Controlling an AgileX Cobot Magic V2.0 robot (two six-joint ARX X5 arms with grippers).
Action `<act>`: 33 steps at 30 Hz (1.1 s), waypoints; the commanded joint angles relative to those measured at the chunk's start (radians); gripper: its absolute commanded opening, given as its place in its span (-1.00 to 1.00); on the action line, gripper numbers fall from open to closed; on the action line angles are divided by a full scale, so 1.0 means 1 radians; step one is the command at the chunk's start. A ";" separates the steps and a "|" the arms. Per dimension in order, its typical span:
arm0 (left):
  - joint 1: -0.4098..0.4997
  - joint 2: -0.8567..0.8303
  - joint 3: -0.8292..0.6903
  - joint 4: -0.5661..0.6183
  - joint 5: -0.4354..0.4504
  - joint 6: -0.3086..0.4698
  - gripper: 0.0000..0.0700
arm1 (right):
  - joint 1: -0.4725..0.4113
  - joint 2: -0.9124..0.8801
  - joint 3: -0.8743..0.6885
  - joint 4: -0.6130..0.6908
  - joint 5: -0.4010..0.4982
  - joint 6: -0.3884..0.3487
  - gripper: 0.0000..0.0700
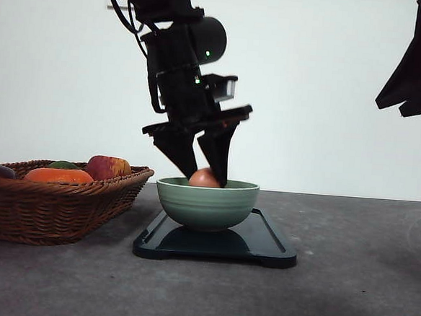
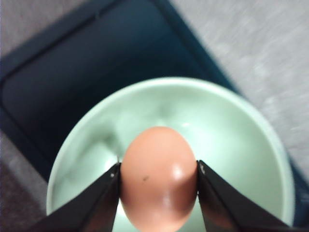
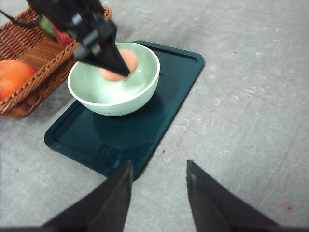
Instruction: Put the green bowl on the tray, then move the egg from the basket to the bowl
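Tray (image 1: 262, 241), black and glossy, lies nearest in the front view and carries the green bowl (image 1: 206, 203), so the first step looks done; the left gripper (image 1: 204, 173) dips to the bowl's rim with the egg (image 1: 203, 178) between its fingers. Beside it stands the basket (image 1: 55, 208) (fruit remains inside). Left wrist view: both fingers clamp the egg (image 2: 158, 178) over the bowl's hollow, release apparently pending. Right wrist view: the right gripper (image 3: 158, 178) hangs spread apart, holding nothing, near the tray (image 3: 178, 72).
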 commanded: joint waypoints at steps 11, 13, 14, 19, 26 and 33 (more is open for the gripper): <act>-0.025 0.070 0.025 0.019 -0.029 0.027 -0.40 | 0.005 0.006 0.001 0.008 0.002 0.011 -0.40; -0.028 0.072 0.025 0.027 -0.035 0.028 -0.40 | 0.005 0.006 0.001 0.008 0.002 0.011 -0.40; -0.029 0.072 0.025 0.029 -0.037 0.028 -0.40 | 0.005 0.006 0.001 0.008 0.002 0.011 -0.40; -0.031 0.073 0.025 0.032 -0.041 0.031 -0.40 | 0.005 0.006 0.001 0.008 0.004 0.011 -0.40; -0.031 0.081 0.025 0.028 -0.041 0.031 -0.40 | 0.005 0.006 0.001 0.008 0.006 0.011 -0.40; -0.031 0.082 0.025 0.021 -0.040 0.031 -0.35 | 0.005 0.006 0.001 0.008 0.005 0.011 -0.40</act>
